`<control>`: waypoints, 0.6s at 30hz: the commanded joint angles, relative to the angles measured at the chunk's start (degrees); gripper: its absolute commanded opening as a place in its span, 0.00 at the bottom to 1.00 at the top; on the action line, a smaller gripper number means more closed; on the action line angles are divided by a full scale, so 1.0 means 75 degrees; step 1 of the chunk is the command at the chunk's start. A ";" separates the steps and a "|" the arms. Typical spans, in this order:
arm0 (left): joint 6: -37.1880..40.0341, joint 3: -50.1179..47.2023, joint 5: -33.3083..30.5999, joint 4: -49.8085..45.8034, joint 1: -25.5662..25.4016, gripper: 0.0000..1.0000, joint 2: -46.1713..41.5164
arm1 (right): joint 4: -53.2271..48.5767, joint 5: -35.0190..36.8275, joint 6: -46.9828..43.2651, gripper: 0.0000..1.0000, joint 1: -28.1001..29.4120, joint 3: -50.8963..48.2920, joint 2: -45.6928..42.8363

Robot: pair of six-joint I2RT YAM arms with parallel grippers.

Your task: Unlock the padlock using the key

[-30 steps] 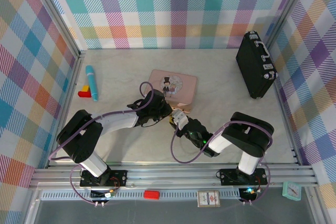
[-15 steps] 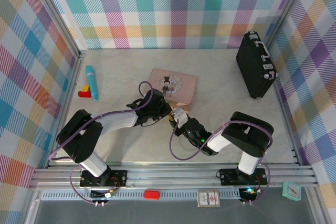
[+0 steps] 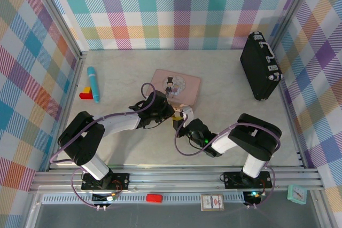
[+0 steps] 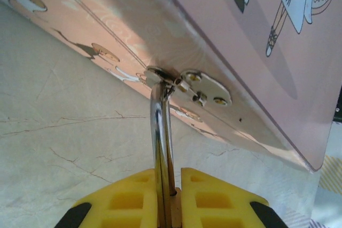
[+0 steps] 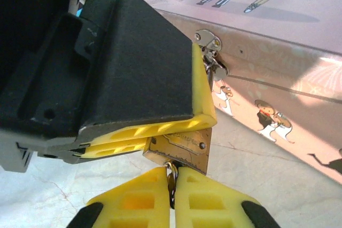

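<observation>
At the clasp [image 4: 200, 86] of the pink tin [image 4: 256, 46], the left gripper [image 4: 170, 190] clamps the padlock [image 5: 181, 150]. The right gripper [image 5: 172, 188] pinches the key [image 5: 171, 173] just below.

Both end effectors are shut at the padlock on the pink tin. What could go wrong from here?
The right end effector pinches the key by its end at the padlock; a twist may slip it. The shackle, pinched by the left end effector, hangs through the clasp on the pink tin, so turning could drag the tin.
</observation>
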 commanded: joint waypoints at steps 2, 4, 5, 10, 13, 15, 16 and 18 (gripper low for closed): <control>0.0083 0.0040 0.0148 0.0649 -0.0002 0.00 -0.0086 | -0.0280 -0.0198 0.1269 0.09 -0.0095 0.0100 -0.0069; 0.0083 0.0024 0.0151 0.0695 0.0001 0.00 -0.0049 | -0.0280 -0.0312 0.1562 0.08 -0.0094 0.0088 -0.0074; 0.0086 0.0009 0.0154 0.0743 0.0002 0.00 -0.0025 | -0.0292 -0.0376 0.1741 0.08 -0.0095 0.0088 -0.0064; 0.0094 -0.0140 0.0283 0.1087 0.0001 0.00 0.0069 | 0.0059 -0.0673 0.2604 0.08 -0.0095 -0.0016 0.0099; 0.0154 -0.0195 0.0289 0.1120 -0.0001 0.01 0.0058 | 0.0280 -0.0802 0.2876 0.07 -0.0094 -0.0093 0.0260; 0.0224 -0.0201 0.0295 0.1121 0.0002 0.05 0.0035 | 0.0294 -0.0832 0.2900 0.06 -0.0094 -0.0107 0.0334; 0.0252 -0.0200 0.0295 0.1103 0.0000 0.08 0.0023 | 0.0336 -0.0838 0.2909 0.06 -0.0094 -0.0118 0.0375; 0.0293 -0.0227 0.0252 0.1067 0.0002 0.14 -0.0009 | 0.0430 -0.0910 0.2880 0.05 -0.0095 -0.0132 0.0425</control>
